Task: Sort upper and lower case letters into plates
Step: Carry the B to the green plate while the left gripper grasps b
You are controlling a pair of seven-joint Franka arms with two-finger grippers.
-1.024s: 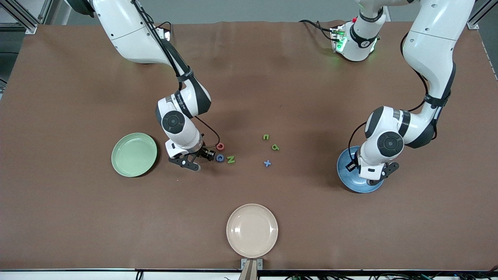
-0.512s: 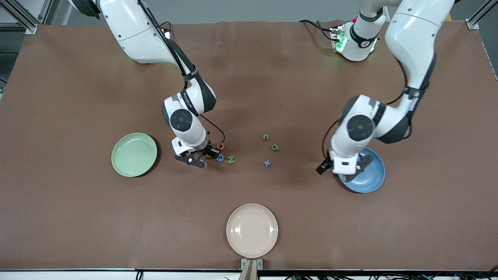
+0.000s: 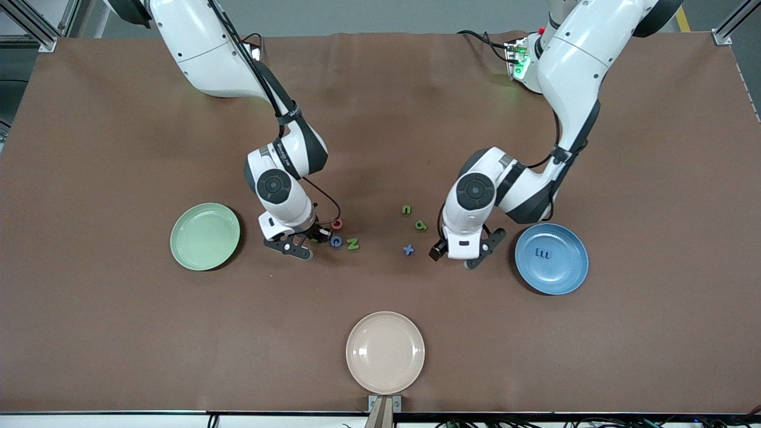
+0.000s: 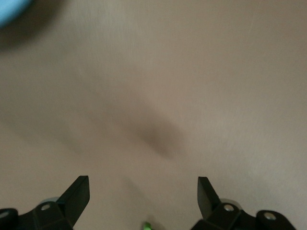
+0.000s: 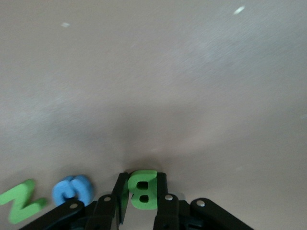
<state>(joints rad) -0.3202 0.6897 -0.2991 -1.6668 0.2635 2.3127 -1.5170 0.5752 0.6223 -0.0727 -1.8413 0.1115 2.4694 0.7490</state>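
Observation:
My right gripper (image 3: 312, 238) is down at the table beside the pale green plate (image 3: 205, 236), shut on a green letter B (image 5: 143, 189) that lies flat between its fingers. Close beside it lie a red o (image 3: 337, 224), a blue letter (image 3: 336, 241) and a green N (image 3: 353, 244). My left gripper (image 3: 465, 252) hangs open and holds nothing, between a blue x (image 3: 408, 249) and the blue plate (image 3: 565, 274). A blue letter (image 3: 542, 254) lies in that plate. Two small green letters (image 3: 406, 209) (image 3: 421, 224) lie near the x.
A cream-beige plate (image 3: 385, 352) sits near the table's front edge, nearer to the camera than the letters. In the left wrist view, a corner of the blue plate (image 4: 12, 8) shows over bare brown table (image 4: 192, 72).
My left arm swung from over the blue plate toward the loose letters, its gripper opened, and a blue letter now lies in the plate. My right gripper closed on the green B.

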